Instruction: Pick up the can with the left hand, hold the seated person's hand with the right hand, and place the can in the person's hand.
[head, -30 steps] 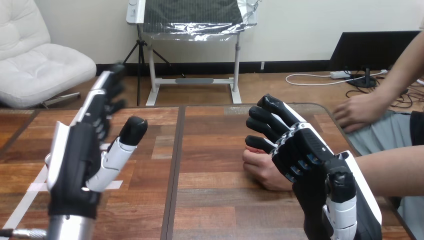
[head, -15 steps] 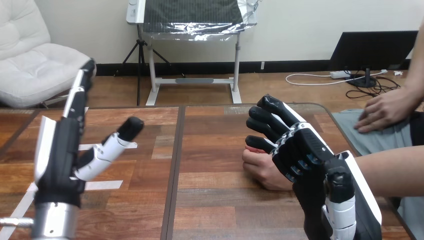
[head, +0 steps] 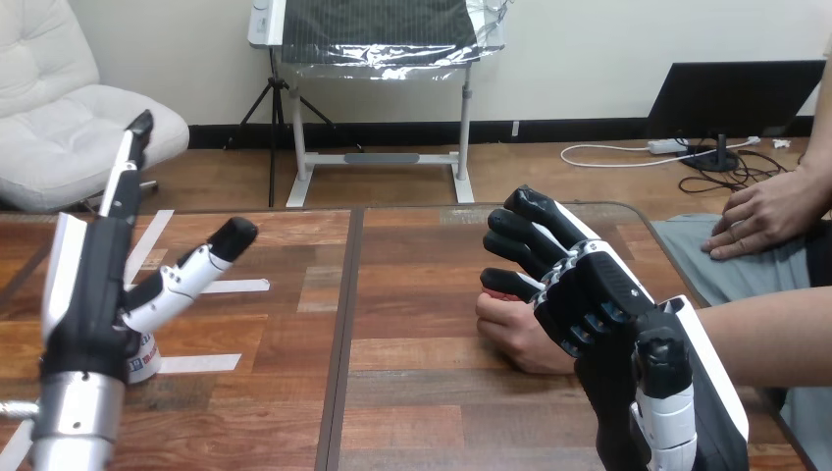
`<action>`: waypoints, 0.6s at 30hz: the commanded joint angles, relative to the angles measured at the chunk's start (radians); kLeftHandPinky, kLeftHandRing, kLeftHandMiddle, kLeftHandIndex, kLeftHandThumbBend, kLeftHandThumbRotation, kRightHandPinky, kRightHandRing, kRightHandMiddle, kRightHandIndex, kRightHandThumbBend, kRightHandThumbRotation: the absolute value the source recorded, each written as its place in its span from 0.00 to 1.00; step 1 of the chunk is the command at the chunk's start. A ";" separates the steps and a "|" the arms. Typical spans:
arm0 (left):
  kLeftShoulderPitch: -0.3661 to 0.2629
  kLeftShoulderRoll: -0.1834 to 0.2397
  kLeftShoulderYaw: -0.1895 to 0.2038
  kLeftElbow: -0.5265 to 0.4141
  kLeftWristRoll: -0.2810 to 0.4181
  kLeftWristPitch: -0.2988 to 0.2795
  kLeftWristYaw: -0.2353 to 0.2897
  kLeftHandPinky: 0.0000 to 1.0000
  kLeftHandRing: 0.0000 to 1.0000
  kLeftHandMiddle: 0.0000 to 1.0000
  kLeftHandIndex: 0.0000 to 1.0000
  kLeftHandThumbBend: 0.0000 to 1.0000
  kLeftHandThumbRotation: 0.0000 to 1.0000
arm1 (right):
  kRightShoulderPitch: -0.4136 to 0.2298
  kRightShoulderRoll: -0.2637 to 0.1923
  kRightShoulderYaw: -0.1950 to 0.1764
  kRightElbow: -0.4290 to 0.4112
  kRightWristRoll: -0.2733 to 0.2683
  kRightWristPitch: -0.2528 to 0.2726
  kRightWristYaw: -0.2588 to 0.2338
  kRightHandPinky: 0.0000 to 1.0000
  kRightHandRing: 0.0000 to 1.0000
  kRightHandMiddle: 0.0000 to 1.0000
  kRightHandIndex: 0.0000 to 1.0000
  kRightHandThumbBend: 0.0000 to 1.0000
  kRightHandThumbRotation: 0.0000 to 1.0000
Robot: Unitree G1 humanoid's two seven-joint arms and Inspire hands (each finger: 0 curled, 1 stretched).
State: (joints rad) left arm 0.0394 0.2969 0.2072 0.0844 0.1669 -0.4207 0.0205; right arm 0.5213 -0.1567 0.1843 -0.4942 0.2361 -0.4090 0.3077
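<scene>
A small white can stands on the table at the left, mostly hidden behind my left hand. That hand is upright just above and in front of the can, open, fingers straight and thumb stretched to the right, holding nothing. My right hand is at centre right, its back toward me, held up in front of the person's hand, which rests as a fist on the table. The person's forearm runs behind my right hand from the view's right edge.
White tape strips mark the table around the can. The person's other hand rests off the table at the far right. A seam runs down the tabletop between my hands.
My left hand has swung left and back, uncovering the can beneath it. The person's far hand drew away to the right. My right hand and the fist behind it have not moved.
</scene>
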 commanded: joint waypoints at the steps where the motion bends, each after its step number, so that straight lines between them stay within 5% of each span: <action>1: -0.100 0.050 0.017 0.078 0.008 -0.012 0.013 0.95 0.98 1.00 0.99 0.91 0.67 | -0.046 0.016 -0.008 -0.015 0.003 -0.019 -0.006 0.81 0.88 0.88 0.89 0.85 0.93; 18: -0.201 0.147 0.014 0.288 0.038 0.011 0.036 0.96 1.00 0.99 0.99 0.87 0.55 | -0.037 0.018 -0.007 -0.019 0.000 -0.019 -0.015 0.80 0.88 0.87 0.89 0.86 0.93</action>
State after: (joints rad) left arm -0.0750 0.3978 0.2171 0.3238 0.1837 -0.4152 0.0365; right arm 0.5213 -0.1552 0.1841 -0.4941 0.2336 -0.4095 0.2991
